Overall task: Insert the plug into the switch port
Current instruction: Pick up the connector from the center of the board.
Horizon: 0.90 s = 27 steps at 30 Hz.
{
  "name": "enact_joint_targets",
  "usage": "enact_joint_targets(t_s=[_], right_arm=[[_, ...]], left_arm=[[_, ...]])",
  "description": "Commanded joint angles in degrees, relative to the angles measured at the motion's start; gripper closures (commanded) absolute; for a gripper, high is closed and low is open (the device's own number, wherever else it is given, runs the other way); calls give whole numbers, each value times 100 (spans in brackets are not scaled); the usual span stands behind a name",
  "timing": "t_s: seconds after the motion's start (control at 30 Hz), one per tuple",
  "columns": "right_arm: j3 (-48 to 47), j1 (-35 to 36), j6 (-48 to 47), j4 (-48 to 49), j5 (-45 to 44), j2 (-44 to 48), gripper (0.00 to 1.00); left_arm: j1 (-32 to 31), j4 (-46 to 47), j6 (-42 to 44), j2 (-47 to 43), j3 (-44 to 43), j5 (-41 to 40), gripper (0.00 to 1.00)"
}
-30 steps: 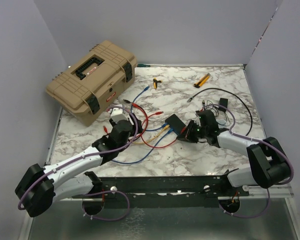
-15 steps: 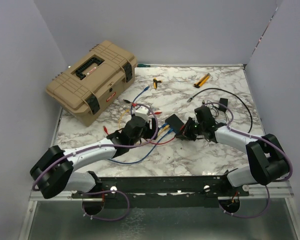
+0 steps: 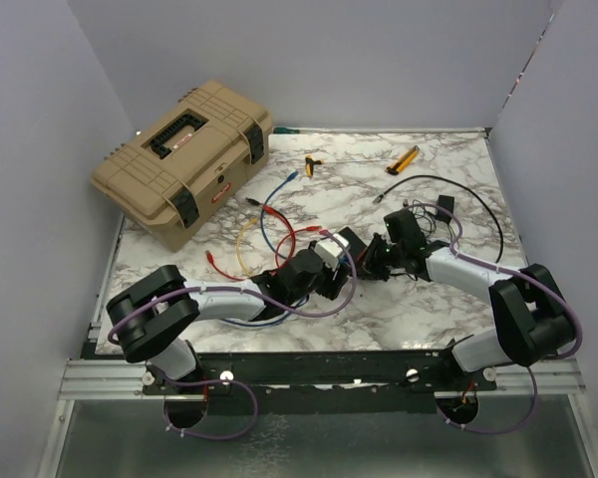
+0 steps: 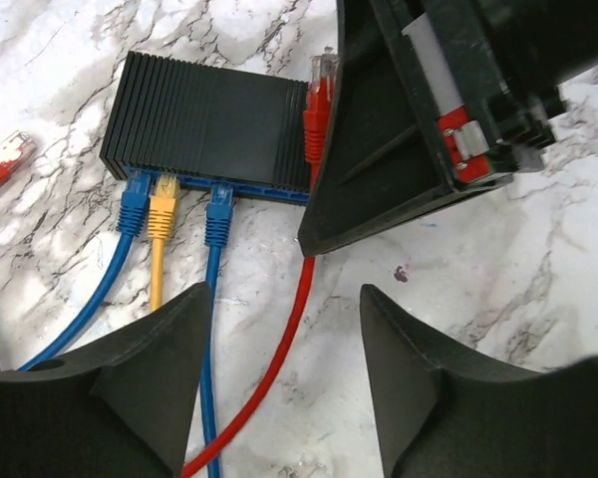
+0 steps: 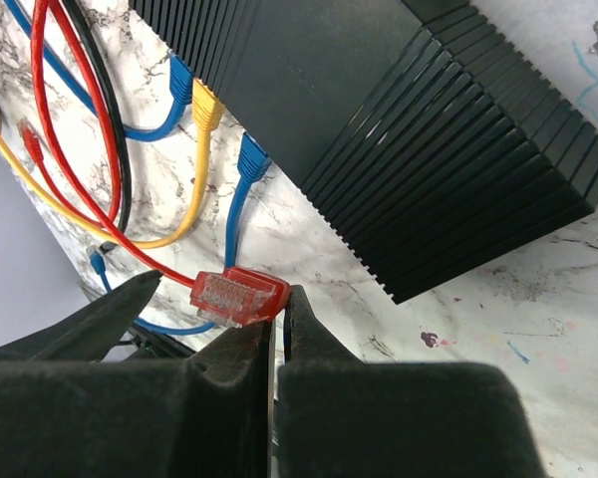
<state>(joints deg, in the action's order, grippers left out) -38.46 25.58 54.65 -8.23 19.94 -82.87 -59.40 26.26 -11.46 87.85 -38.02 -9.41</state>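
Note:
The switch is a black ribbed box (image 3: 347, 242) on the marble table; its blue port edge (image 4: 249, 189) holds two blue plugs and a yellow plug (image 4: 161, 204). It also shows in the right wrist view (image 5: 379, 119). My right gripper (image 3: 384, 257) is shut on a red plug (image 5: 237, 296), pinched at its fingertips (image 5: 279, 299). In the left wrist view the red plug (image 4: 319, 100) sits right beside the switch's right end, tip pointing away from the port edge. My left gripper (image 4: 284, 299) is open and empty, just in front of the port edge, its fingers either side of the red cable (image 4: 269, 378).
A tan toolbox (image 3: 184, 159) stands at the back left. Loose red, blue and yellow cables (image 3: 264, 234) lie left of the switch. Yellow-black tools (image 3: 403, 159) lie at the back. A black adapter (image 3: 445, 206) and black cable lie behind my right arm.
My left arm has swept right, from near the toolbox to just in front of the switch. My right gripper has stayed almost still with the red plug.

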Motion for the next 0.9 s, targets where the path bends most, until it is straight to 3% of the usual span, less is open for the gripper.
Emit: enact_joint_targets(t_s=[0.0, 0.13, 0.43, 0.6, 0.73, 0.87], right_arm=[[-157, 52, 73, -197, -46, 134, 99], [-130, 52, 80, -164, -35, 181, 99], [-100, 52, 141, -59, 90, 218, 99], [-27, 61, 139, 74, 158, 329, 99], [-32, 54, -21, 121, 158, 422, 99], [-46, 52, -327, 270, 103, 585, 91]], left_arm=[[-82, 314, 382, 328, -74, 5, 41], [-165, 309, 521, 454, -4, -16, 49], [-282, 309, 641, 855, -127, -106, 50], [-292, 360, 636, 1096, -275, -459, 72], [-292, 362, 600, 947, -179, -518, 100], [-276, 364, 511, 599, 87, -455, 100]])
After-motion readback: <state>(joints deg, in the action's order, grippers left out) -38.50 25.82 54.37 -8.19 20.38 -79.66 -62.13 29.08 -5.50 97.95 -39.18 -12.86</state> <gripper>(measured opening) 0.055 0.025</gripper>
